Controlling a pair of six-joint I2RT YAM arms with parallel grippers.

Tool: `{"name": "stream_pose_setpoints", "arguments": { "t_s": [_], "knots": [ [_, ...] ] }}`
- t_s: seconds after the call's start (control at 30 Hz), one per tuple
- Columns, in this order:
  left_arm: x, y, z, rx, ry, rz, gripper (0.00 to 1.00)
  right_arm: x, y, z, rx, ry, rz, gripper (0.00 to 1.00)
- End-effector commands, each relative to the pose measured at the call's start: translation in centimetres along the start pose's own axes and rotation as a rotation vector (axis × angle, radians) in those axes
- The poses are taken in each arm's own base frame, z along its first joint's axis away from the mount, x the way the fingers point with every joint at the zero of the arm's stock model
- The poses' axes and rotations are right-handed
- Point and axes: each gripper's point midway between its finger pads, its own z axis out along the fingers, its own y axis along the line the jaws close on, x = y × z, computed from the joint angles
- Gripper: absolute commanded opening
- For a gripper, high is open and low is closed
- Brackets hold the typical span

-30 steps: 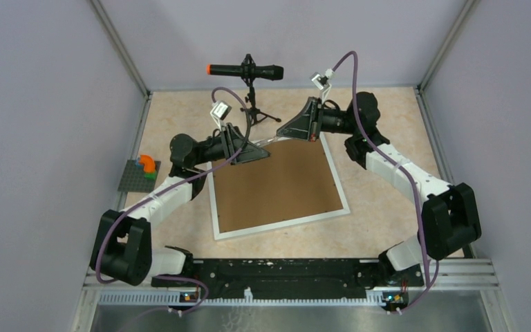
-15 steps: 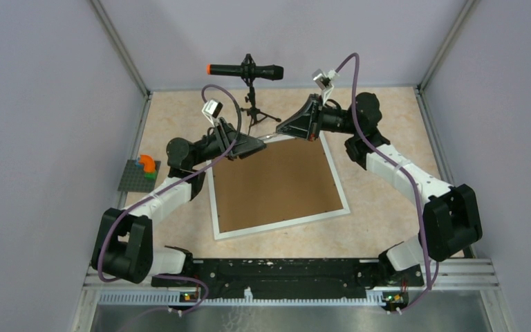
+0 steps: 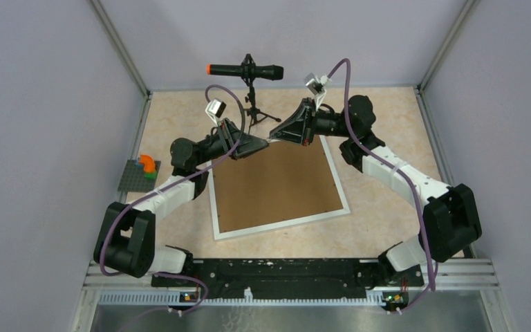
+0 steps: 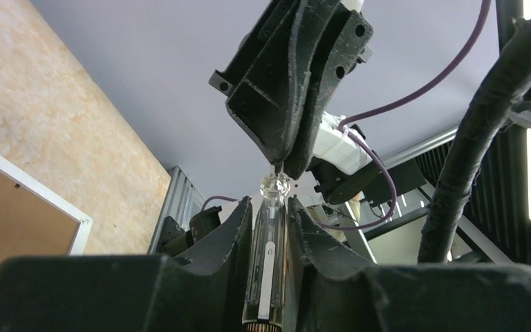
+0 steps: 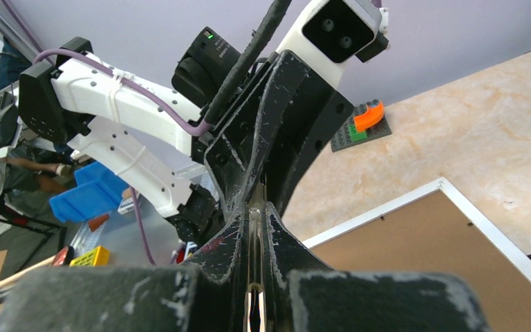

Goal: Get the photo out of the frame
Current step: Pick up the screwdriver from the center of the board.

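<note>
Lavender walls box in a beige, stone-patterned worktop, seen from above. At far left a grey plate of coloured bricks sits by the wall, well apart from the frame. The white-bordered frame lies flat at the middle of the worktop, back upward, with its brown board facing the camera. Its long axis runs left to right, skewed so the right end sits farther from the arm bases. The photo cannot be seen in any view, the frame's face being turned down.

Above the frame's far edge the two arms meet tip to tip. The left fingers pinch both sides of a slim clear stick, which points away from the left wrist toward the right arm. Its faceted end touches the tips of the right fingers, which are pressed together on a pale sliver of it. Behind them a microphone on a small tripod stands at the worktop's far edge.

Only the left wrist camera shows the stick and its faceted end plainly; from overhead it is a thin pale line. The right wrist camera alone looks back across the frame's corner to the bricks and to a blue bin beyond the enclosure.
</note>
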Motion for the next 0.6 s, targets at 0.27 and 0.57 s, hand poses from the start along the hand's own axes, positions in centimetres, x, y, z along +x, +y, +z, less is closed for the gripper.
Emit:
{"name": "stream_pose_setpoints", "arguments": {
  "t_s": [0.27, 0.57],
  "knots": [
    [1.7, -0.8, -0.8, 0.005, 0.172, 0.32, 0.0, -2.8, -0.8, -3.8, 0.096, -0.011, 0.009, 0.86],
    [2.9, 3.7, -2.3, -0.144, 0.406, 0.635, 0.0, 0.2, -7.0, -12.9, 0.397, 0.012, 0.218, 0.89]
  ]
}}
